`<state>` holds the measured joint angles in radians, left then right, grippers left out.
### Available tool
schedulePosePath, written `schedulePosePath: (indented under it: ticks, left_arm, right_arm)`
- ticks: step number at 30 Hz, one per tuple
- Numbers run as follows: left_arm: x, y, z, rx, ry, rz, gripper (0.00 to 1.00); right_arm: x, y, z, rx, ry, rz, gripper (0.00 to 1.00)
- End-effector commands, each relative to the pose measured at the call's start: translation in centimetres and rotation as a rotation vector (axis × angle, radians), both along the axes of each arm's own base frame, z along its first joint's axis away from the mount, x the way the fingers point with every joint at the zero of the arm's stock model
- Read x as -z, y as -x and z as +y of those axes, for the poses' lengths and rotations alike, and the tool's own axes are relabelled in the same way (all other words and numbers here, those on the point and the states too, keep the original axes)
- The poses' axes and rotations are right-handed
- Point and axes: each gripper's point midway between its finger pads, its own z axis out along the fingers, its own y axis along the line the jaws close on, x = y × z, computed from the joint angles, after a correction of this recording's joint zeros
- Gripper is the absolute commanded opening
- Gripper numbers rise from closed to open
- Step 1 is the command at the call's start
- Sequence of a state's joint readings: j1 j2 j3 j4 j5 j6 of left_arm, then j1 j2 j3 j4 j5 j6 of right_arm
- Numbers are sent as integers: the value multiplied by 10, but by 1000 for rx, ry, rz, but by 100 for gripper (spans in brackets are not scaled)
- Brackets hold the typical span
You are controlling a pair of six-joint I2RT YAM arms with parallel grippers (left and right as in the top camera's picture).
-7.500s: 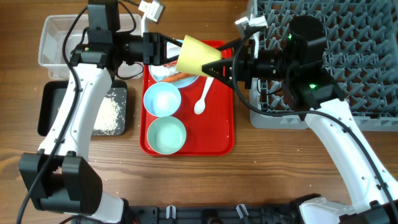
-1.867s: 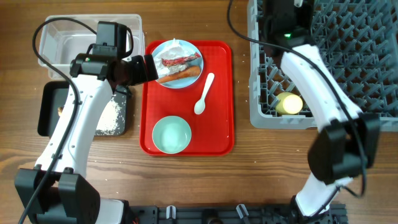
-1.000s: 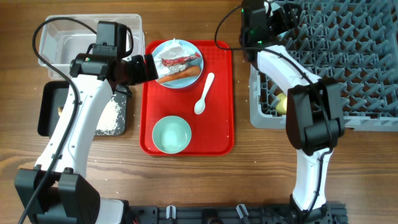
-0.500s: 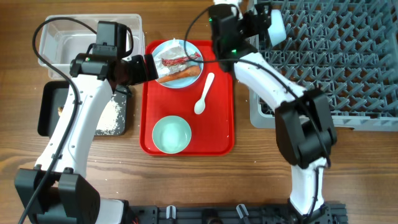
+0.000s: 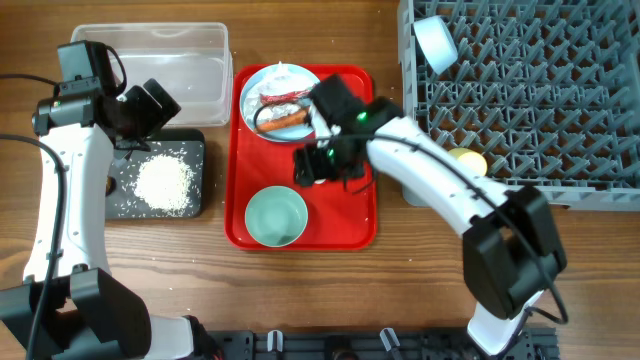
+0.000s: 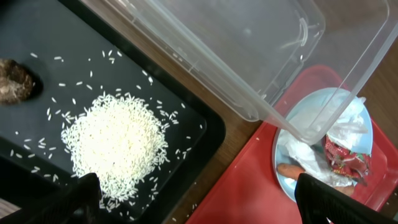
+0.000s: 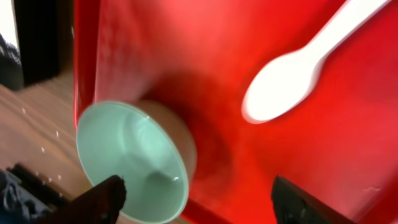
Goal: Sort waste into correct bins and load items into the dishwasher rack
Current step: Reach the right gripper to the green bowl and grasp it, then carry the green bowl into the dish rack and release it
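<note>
R gripper is spread wide over spoon & bowl. L gripper is spread wide too, over rice.

On my overhead feed I see a flat red tray with a low raised rim. It lies near the middle of the table, its long sides running top to bottom. The brown wooden table beneath shows grain running left to right.

Brown wooden worktop, grain and plank seams running side to side, evenly lit, with soft shadows only. Nothing else of the room visible.
</note>
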<state>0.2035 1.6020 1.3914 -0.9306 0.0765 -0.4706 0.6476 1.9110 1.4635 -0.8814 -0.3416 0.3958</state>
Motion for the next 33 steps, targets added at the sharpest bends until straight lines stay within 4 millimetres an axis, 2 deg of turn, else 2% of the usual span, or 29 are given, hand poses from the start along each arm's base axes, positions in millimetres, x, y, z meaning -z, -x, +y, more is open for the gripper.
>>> schedulePosePath:
  ticks: [1, 3, 6, 8, 9, 11, 14, 15, 17, 19, 21, 22, 23, 24, 25, 26, 27, 28, 29, 31, 33]
  left_arm:
    - [-12, -2, 0, -14, 12, -34, 100]
    - [-12, -2, 0, -13, 12, -34, 100]
    - [-12, -2, 0, -13, 12, -34, 97]
    - [-12, -2, 0, -13, 12, -34, 97]
    - [-12, -2, 0, -14, 12, -34, 97]
    - [-12, -2, -1, -13, 12, -34, 97]
    - [-12, -2, 0, -13, 12, -34, 99]
    - [-12, -2, 0, -13, 12, -34, 99]
    - [-12, -2, 0, -13, 12, -34, 100]
    - [-12, -2, 0, -13, 12, -34, 100]
    - [-12, -2, 0, -13, 11, -34, 100]
    - [-12, -2, 0, -13, 11, -34, 100]
    - [-12, -2, 0, -13, 11, -34, 100]
    - [-12, -2, 0, -13, 11, -34, 100]
    - [-12, -2, 0, -13, 11, -34, 100]
    - [-12, -2, 0, -13, 11, -34, 100]
    - [-12, -2, 0, -13, 11, -34, 100]
    - [-12, -2, 0, -13, 11, -34, 100]
    - [-12, -2, 0, -13, 11, -35, 100]
    - [-12, -2, 0, -13, 12, -36, 100]
    - [-12, -2, 0, -13, 11, -35, 100]
  right_arm:
    - [14, 36, 24, -5, -29, 76, 73]
    - [29, 38, 25, 21, -11, 98, 65]
    - [38, 41, 24, 20, 3, 125, 52]
    - [45, 41, 23, 29, 16, 140, 39]
    - [56, 43, 22, 43, 32, 169, 37]
    - [62, 43, 20, 48, 14, 212, 34]
    - [62, 39, 19, 62, 6, 214, 14]
    - [62, 39, 19, 63, 6, 214, 4]
    - [59, 37, 19, 70, 1, 215, 4]
    - [46, 30, 17, 80, -15, 191, 4]
    - [17, 14, 6, 106, 0, 79, 4]
    - [-7, -1, -9, 140, 34, -20, 4]
    - [-41, -21, -36, 198, 90, -155, 4]
    - [-83, -45, -85, 317, 211, -332, 4]
    - [-138, -65, -165, 513, 404, -559, 4]
    - [-163, -70, -210, 622, 532, -663, 4]
    - [-176, -70, -235, 682, 620, -717, 4]
    - [-194, -69, -271, 763, 774, -790, 4]
    - [-203, -69, -290, 812, 868, -830, 4]
    - [-211, -73, -313, 840, 1002, -863, 4]
    - [-205, -87, -322, 812, 1060, -859, 4]
